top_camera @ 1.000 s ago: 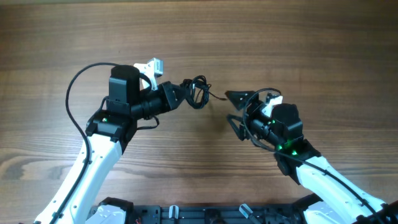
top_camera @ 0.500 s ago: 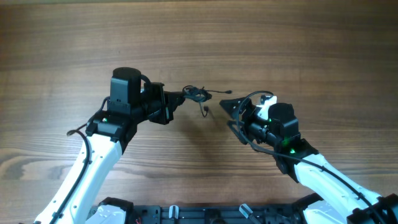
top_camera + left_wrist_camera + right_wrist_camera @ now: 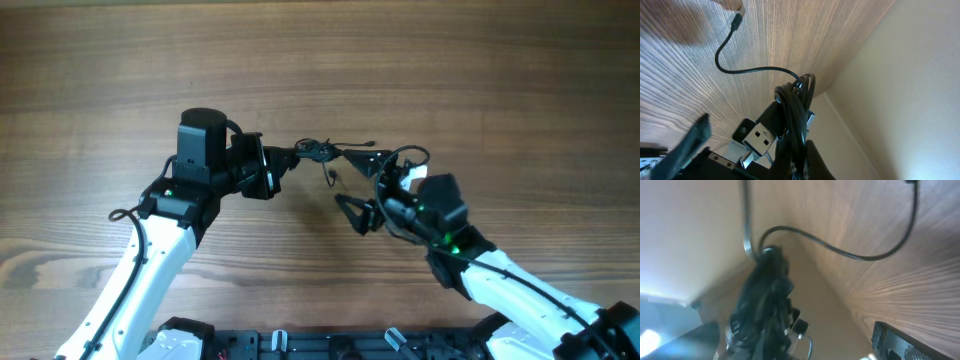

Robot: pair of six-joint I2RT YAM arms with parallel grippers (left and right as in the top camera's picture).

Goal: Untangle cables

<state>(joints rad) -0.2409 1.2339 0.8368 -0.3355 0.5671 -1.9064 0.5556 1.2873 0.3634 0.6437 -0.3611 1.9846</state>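
Gripping the cables [image 3: 316, 150], the left pincer [image 3: 289, 158] was clenched on the knotted bundle, holding it between the two arms and apparently raised off the worktop [image 3: 450, 60]. The right pincer [image 3: 360, 186] was released, jaws spread wide, grasping nothing, just beside the bundle. One loose strand [image 3: 352, 149] ran from the knot toward the right pincer; the left wrist view showed it curving away to a small plug [image 3: 737, 19]. A silver USB end [image 3: 760, 137] sat tight against the clamped coils.

Step in hand, as judged: the right pincer going for a free strand. To do it well, it should close on the single strand near the knot, not on the whole bundle, then draw away slowly while the left kept its clamp. Pulling fast or catching two loops would likely tighten the knot. The right wrist view was blurred, so which loop was free couldn't be told.
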